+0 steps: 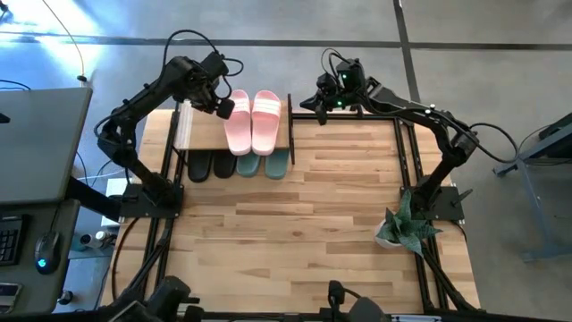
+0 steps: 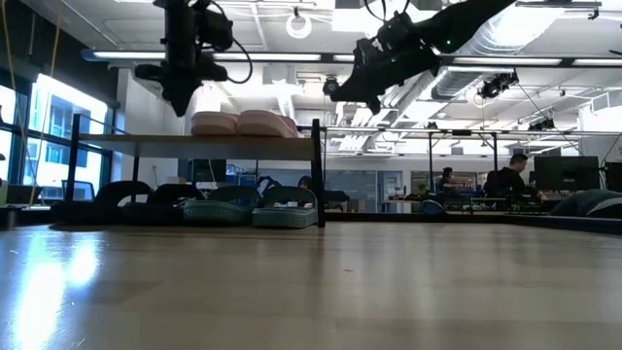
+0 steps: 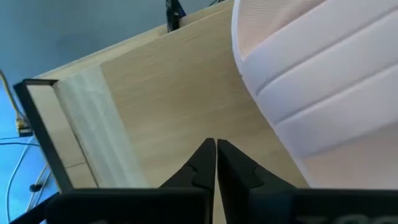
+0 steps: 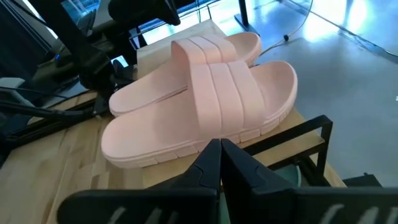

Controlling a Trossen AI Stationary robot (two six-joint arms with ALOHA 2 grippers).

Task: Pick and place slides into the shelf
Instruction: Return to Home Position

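Observation:
The shelf [image 1: 198, 125] stands at the table's far left. A pale pink pair of slides [image 1: 253, 122] lies side by side, soles down, on the right half of its wooden top board [image 3: 155, 106]. On the lower level, a black pair [image 1: 210, 165] and a sage green pair [image 1: 263, 164] stick out toward the near side. My left gripper [image 1: 223, 108] hovers shut over the bare board just left of the pink pair [image 3: 311, 81]. My right gripper [image 1: 308, 103] hangs shut in the air beyond the shelf's right end, facing the pink pair [image 4: 199, 106].
A small green potted plant [image 1: 407, 228] sits at the table's right near side. The wooden tabletop [image 1: 295, 233] lies bare in front of the shelf. A desk with a keyboard and mouse [image 1: 36, 250] stands off the table's left edge.

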